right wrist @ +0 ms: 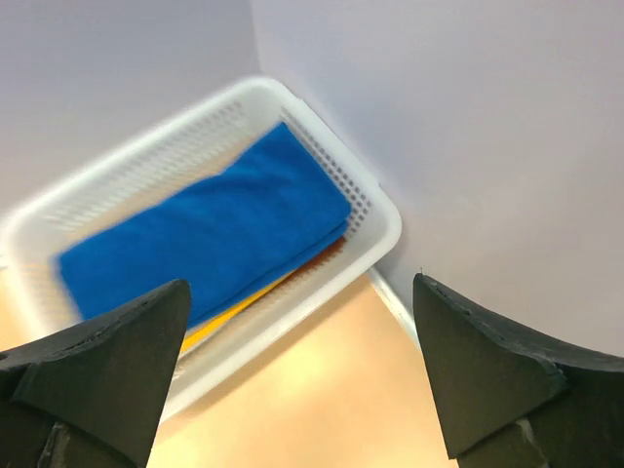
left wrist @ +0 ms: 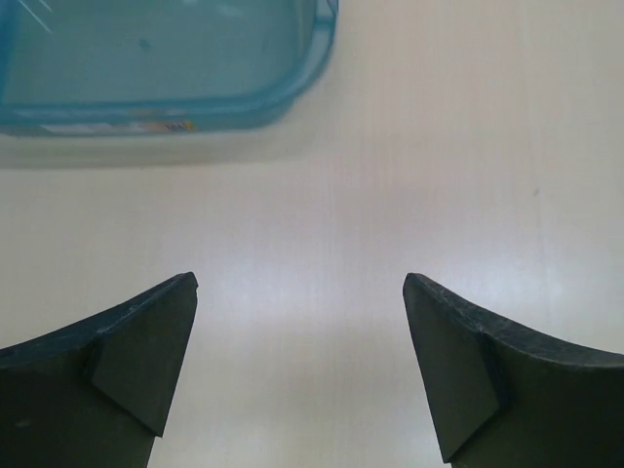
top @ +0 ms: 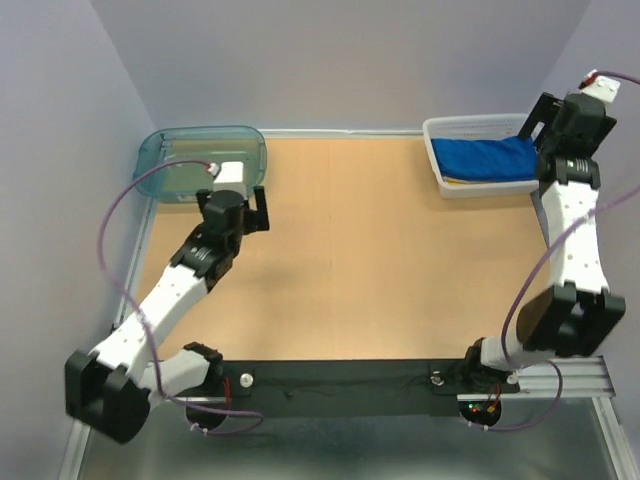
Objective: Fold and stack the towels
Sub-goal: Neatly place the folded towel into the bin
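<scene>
No legible txt anywhere. Small label strip (left wrist: 117, 127) w/ an orange mark sat on the teal tub (left wrist: 244, 102) rim, approx. 10 o'clock in left wrist view; too blurred to read.

Overhead view facing down, left wrist near tub (left wrist: 146, 58), right wrist above basket (right wrist: 388, 219)

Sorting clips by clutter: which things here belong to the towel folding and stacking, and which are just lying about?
Part of the job: blue towel, on top; yellow towel beneath it; rust-brown towel, only an edge showing.
Lying about: teal tub; white basket, merely holding the stack.
</scene>
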Available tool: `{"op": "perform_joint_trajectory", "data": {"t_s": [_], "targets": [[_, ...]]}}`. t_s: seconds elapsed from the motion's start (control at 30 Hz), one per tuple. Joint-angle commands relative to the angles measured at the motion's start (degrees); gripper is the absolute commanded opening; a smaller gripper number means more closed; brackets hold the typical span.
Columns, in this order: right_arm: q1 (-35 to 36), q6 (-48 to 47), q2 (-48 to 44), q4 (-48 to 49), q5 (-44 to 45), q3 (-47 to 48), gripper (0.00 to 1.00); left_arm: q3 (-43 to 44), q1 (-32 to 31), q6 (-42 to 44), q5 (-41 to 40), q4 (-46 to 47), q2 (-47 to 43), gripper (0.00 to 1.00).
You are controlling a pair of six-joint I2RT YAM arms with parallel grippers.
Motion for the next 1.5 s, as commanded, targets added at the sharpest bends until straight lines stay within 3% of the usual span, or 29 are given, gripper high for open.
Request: {"op": "perform_joint_trajectory", "data": {"t_s": [0.0, 0.23, 0.47, 0.7, 0.9, 1.47], "targets": [[-0.33, 10.51, -18.17, 2.43, -5.1, -12.1, 1.0, -4.24, -0.73, -2.44, -7.22, 4.56, -14.0, 0.99], [0.02, 11.32, -46.24, 1.9, -6.95, -29.59, 1.0, -12.07, -1.17, -8.42, -13.38, 2.29, -39.39, 0.99], [8.89, 10.18, -64.72, 1.9, 0.85, -42.17, 1.0, -14.18, -1.35, -9.57, -13.56, -0.88, -52.68, 0.99], [13.47, 5.87, -79.47, 4.53, -1.68, -55.26, 1.0, -19.1, -1.44, -14.75, -14.88, 2.0, -61.04, 0.99], [13.56, 5.96, -84.59, 8.04, -2.81, -61.68, 1.0, -21.57, -1.35, -12.73, -14.53, 4.83, -64.13, 0.99], [13.82, 6.22, -85.03, 9.11, -6.33, -62.83, 1.0, -20.51, -1.26, -11.59, -13.56, 5.01, -58.77, 0.99]]}}
